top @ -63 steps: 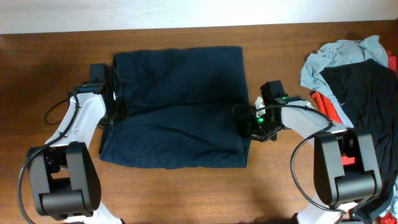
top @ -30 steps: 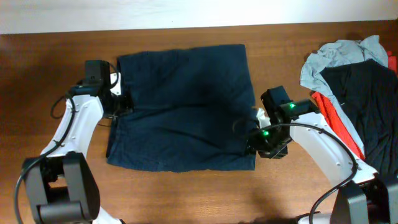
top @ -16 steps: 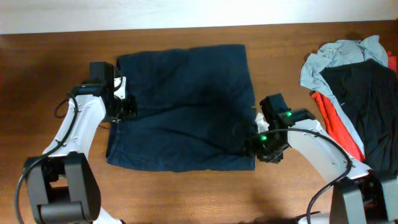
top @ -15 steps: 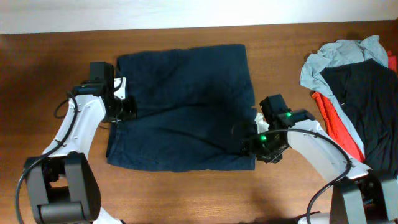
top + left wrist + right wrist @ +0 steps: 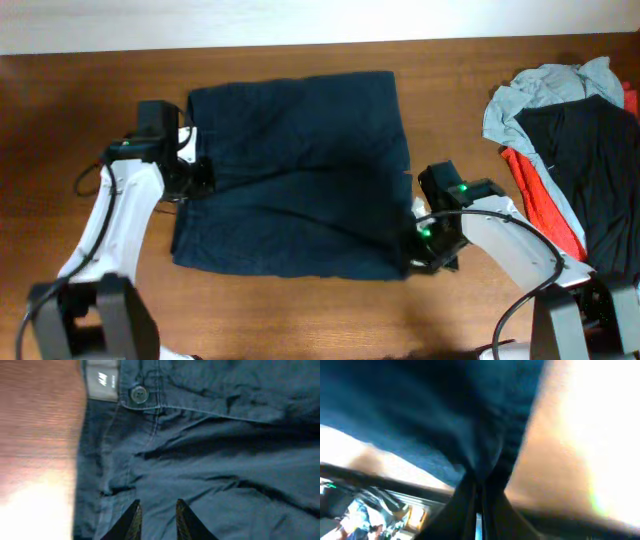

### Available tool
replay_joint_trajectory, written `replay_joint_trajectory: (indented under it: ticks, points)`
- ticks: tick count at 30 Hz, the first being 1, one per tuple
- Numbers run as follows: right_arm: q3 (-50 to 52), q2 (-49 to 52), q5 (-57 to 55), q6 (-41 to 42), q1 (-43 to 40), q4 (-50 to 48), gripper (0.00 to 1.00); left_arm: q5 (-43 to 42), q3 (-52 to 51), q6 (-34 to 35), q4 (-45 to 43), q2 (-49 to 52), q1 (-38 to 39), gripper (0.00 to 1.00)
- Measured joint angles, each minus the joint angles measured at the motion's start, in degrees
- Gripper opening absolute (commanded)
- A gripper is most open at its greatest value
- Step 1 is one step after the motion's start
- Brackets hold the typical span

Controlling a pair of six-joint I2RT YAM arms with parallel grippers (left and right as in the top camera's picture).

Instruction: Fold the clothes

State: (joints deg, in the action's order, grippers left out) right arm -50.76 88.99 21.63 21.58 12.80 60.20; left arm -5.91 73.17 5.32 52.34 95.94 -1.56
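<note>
Navy shorts [image 5: 295, 170] lie spread on the table [image 5: 300, 315], left of centre, with the waistband side toward my left arm. My left end effector [image 5: 156, 516] is over that edge, fingers slightly parted and flat fabric showing between them, nothing pinched. A button [image 5: 138, 394] and a white label [image 5: 102, 382] are just ahead of it. My right end effector [image 5: 479, 485] is clamped on shorts fabric at the near right corner. A pile [image 5: 570, 130] of other clothes lies well apart at the far right.
</note>
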Motion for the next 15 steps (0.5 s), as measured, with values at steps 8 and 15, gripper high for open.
replay_joint_trajectory:
  ticks: [8, 15]
  points:
    - [-0.02, -2.71, -11.34, 1.81, 0.00, 7.80, 0.04, 0.55, -0.02, 2.27, 7.34, -3.48, 0.00, 0.23]
    - [-0.02, -2.71, -14.29, 2.67, 0.00, 5.68, 0.04, -0.48, -0.07, 4.44, 13.35, -3.48, 0.00, 0.24]
